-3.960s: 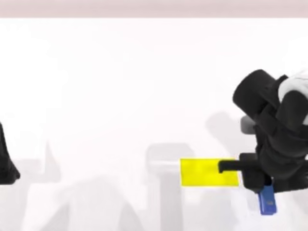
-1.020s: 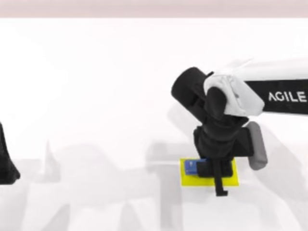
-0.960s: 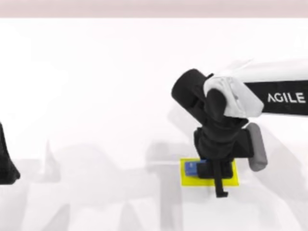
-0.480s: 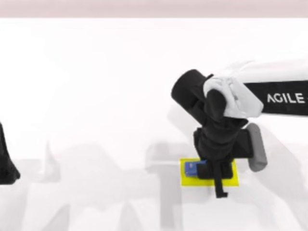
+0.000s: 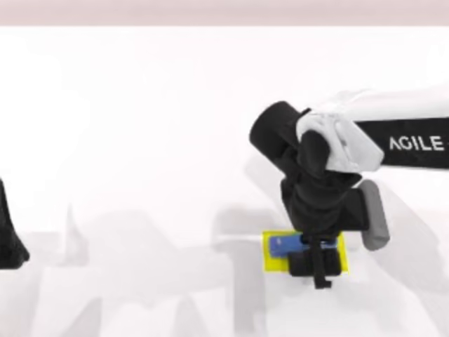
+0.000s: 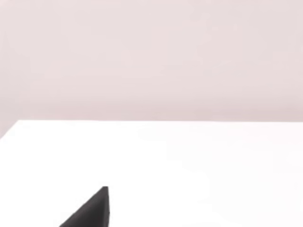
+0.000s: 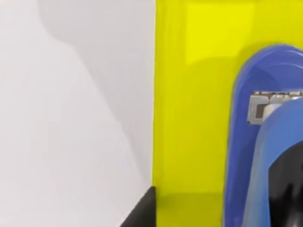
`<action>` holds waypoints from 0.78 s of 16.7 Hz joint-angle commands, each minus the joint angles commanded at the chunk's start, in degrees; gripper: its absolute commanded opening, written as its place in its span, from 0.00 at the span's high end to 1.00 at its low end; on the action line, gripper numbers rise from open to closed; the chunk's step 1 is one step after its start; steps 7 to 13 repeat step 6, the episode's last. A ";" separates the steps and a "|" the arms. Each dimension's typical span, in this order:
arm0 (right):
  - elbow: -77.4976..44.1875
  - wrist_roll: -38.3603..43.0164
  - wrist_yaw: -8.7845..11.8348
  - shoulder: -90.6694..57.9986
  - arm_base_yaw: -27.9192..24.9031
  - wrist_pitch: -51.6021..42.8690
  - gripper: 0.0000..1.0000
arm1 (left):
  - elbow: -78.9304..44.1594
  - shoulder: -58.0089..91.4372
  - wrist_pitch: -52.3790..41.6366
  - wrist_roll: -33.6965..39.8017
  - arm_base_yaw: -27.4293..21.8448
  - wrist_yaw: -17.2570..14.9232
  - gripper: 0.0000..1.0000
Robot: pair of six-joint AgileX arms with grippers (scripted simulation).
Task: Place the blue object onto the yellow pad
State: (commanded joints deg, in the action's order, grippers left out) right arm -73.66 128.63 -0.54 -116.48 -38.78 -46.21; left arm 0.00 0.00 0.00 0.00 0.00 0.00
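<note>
Right gripper (image 5: 317, 264) hangs directly over the small elongated blue stapler-like object (image 5: 283, 243), whose long axis runs left-right along the flat bright yellow rectangular pad (image 5: 269, 254). Whether its fingers grasp it, I cannot tell. Left arm sits parked at the table's left edge.

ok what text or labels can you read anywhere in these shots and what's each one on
"AGILE": white letters on the black panel of the right arm in the top view, cut off by the picture's right edge, so any further letters are out of view.
No text shows on the blue object, the yellow pad or the table.
The silver plate on the blue object bears no readable marks.
The left wrist view shows no writing.
</note>
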 joint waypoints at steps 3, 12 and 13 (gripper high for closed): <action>0.00 0.00 0.00 0.00 0.00 0.00 0.00 | 0.00 0.00 0.00 0.00 0.00 0.00 0.00; 0.00 0.00 0.00 0.00 0.00 0.00 0.00 | 0.00 0.00 0.00 0.00 0.00 0.00 0.00; 0.00 0.00 0.00 0.00 0.00 0.00 0.00 | 0.00 0.00 0.00 0.00 0.00 0.00 0.00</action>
